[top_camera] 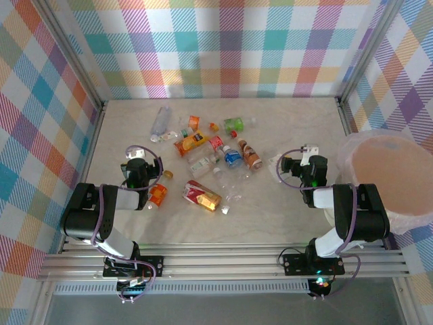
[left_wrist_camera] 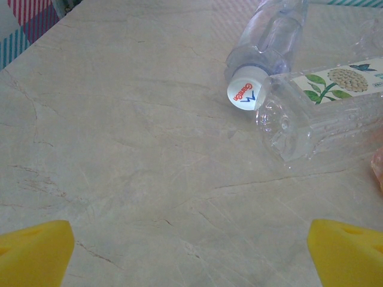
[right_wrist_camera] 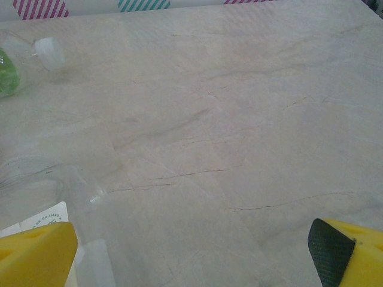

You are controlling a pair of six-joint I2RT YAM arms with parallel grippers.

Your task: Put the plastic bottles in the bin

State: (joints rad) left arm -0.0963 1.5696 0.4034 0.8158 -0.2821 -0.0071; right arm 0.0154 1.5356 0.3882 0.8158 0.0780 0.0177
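Observation:
Several plastic bottles lie scattered across the middle of the table: a clear one [top_camera: 161, 122], an orange-labelled one [top_camera: 189, 142], a green one [top_camera: 234, 124], a blue one [top_camera: 232, 157] and a red-labelled one [top_camera: 203, 195]. The bin [top_camera: 346, 159], a wide tub with a translucent liner, stands at the right edge. My left gripper [top_camera: 138, 154] [left_wrist_camera: 191, 254] is open over bare table, left of the pile; a clear bottle with a white cap [left_wrist_camera: 266, 42] and a leaf-labelled clear bottle [left_wrist_camera: 323, 113] lie ahead of it. My right gripper [top_camera: 306, 154] [right_wrist_camera: 191, 254] is open and empty, with a clear bottle [right_wrist_camera: 42, 191] beside its left finger.
An orange bottle [top_camera: 157, 195] lies just right of the left arm's wrist. Checked walls close the table on three sides, with metal posts at the back corners. A green bottle with a white cap [right_wrist_camera: 48, 52] lies far left in the right wrist view.

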